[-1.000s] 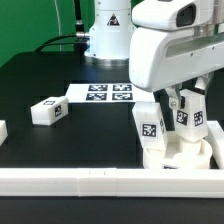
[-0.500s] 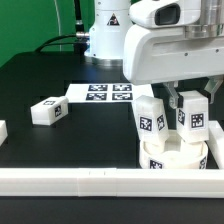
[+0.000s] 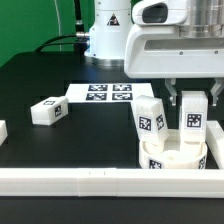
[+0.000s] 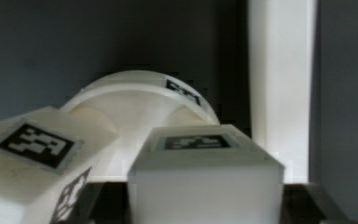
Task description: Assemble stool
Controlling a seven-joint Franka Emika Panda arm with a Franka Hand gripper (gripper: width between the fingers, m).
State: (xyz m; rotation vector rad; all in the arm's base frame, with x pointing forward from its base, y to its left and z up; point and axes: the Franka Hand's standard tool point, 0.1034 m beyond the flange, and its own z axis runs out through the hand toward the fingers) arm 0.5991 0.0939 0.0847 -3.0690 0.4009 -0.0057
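Exterior view: the gripper [image 3: 193, 112] is clamped on a tagged stool leg [image 3: 193, 126], upright over the round seat [image 3: 172, 157] at the bench's [image 3: 70, 150] near right, beside a second leg [image 3: 150, 120] with a square tag.

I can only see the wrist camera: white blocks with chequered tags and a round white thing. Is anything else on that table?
Observer: Yes. A loose leg lies alone on the black table, toward the exterior view's left.
Visitor: Anything beyond it?
Observer: The marker board, flat and white with four tags, lies further back.
Visitor: And what grips the block nearest me?
Observer: The tool, hanging from a big white arm, is shut on that held leg, which is upright at the round seat.
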